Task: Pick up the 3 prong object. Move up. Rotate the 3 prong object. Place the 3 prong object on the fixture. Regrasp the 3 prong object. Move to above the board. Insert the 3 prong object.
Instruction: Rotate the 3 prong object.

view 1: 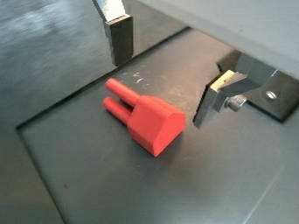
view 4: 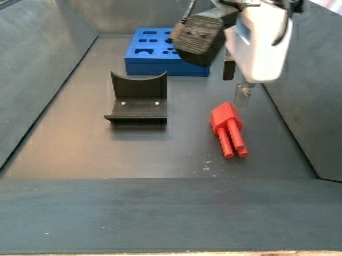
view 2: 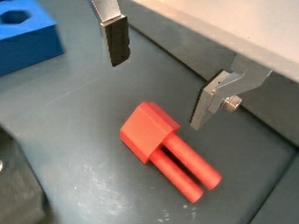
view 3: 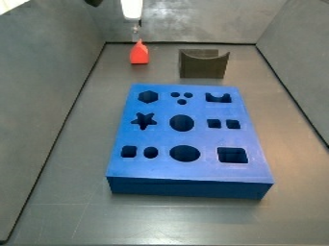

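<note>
The 3 prong object (view 1: 149,120) is a red-orange block lying flat on the dark floor, its prongs showing in both wrist views (view 2: 163,144). My gripper (view 1: 160,92) hangs open above it, with one finger on each side and nothing between them (view 2: 156,94). In a side view the 3 prong object (view 4: 230,131) lies near the right wall, with the gripper (view 4: 242,92) just above its far end. The fixture (view 4: 138,100) stands to its left, and the blue board (view 4: 158,50) lies further back. Another side view shows the object (view 3: 138,53), the fixture (view 3: 202,64) and the board (view 3: 190,135).
Grey walls enclose the floor on all sides; the 3 prong object lies close to one wall (view 4: 301,100). A corner of the board (view 2: 26,39) shows in a wrist view, beside the gripper's finger (view 2: 114,44).
</note>
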Controlling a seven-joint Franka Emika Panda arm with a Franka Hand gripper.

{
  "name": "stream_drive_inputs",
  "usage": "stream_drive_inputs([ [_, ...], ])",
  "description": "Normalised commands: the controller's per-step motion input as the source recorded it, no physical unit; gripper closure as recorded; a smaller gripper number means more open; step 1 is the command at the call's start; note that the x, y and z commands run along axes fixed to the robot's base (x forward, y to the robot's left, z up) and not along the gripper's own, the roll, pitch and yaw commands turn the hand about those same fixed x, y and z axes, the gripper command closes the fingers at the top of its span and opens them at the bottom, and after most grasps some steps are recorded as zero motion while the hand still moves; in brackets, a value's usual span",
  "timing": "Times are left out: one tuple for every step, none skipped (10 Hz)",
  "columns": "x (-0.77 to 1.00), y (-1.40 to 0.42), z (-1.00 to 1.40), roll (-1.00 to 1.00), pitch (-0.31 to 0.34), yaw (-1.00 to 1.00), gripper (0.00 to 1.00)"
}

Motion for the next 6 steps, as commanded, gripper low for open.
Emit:
stream_drive_inputs([
  [0.05,0.00,-0.03,0.00,-0.012,1.00,0.00],
  [0.05,0.00,-0.03,0.00,-0.012,1.00,0.00],
  [0.05,0.00,-0.03,0.00,-0.013,1.00,0.00],
  [0.05,0.00,-0.03,0.00,-0.014,1.00,0.00],
  [0.05,0.00,-0.03,0.00,-0.014,1.00,0.00],
  [0.05,0.01,-0.03,0.00,-0.015,1.00,0.00],
])
